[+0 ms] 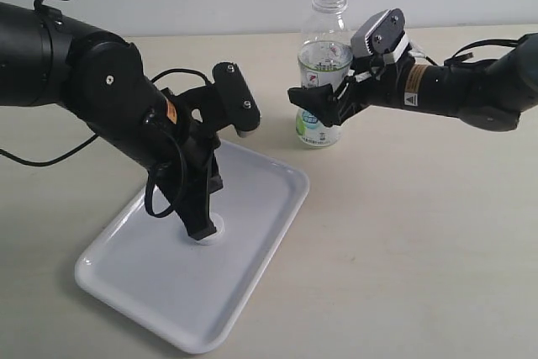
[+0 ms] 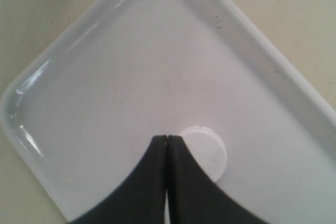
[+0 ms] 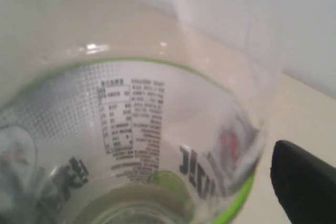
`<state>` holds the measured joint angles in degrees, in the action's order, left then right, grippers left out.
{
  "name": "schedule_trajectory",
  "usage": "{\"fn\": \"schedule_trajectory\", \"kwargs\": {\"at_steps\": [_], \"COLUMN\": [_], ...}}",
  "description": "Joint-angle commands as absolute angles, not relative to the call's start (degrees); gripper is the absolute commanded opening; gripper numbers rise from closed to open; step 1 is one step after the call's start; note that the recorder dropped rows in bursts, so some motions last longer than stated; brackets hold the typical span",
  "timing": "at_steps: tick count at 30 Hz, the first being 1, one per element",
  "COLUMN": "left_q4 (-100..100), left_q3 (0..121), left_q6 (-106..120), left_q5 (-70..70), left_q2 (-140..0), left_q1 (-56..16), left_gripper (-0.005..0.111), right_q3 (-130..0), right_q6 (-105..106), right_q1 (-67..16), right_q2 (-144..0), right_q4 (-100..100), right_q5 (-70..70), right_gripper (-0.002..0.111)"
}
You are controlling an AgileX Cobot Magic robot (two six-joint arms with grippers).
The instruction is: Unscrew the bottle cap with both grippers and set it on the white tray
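Soft, even light from above; the exterior view is bright and reasonably sharp, with a faint shadow under the tray [image 1: 143, 287] on the tabletop [image 1: 403, 233]. Left wrist view: glare streaks on the tray rim, upper left. Right wrist view: bottle [image 3: 147, 129] out of focus, bright highlight at top centre.

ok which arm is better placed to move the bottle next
Right: the open right gripper flanks the bottle, while the shut left gripper is at the white tray by the bottle cap.
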<state>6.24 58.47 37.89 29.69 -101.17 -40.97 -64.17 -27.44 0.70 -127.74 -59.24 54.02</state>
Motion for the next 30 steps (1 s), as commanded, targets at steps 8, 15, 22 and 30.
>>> {"fn": "schedule_trajectory", "kwargs": {"at_steps": [8, 15, 22, 30], "left_q4": [6.0, 6.0, 6.0, 6.0], "left_q3": [58.56, 58.56, 58.56, 58.56], "left_q6": [37.5, 37.5, 37.5, 37.5], "left_q5": [30.24, 30.24, 30.24, 30.24], "left_q2": [-100.62, -100.62, -100.62, -100.62], "left_q1": [-41.18, -41.18, -41.18, -41.18], "left_gripper": [0.0, 0.0, 0.0, 0.0], "right_q3": [-64.4, -64.4, -64.4, -64.4], "right_q6": [-32.92, -37.04, -41.76, -53.39], "right_q1": [0.7, 0.7, 0.7, 0.7], "right_q2": [-122.74, -117.99, -110.01, -97.64], "right_q4": [-63.92, -66.89, -70.91, -71.4], "right_q5": [54.58, 54.96, 54.96, 54.85], "right_gripper": [0.1, 0.1, 0.1, 0.1]}}
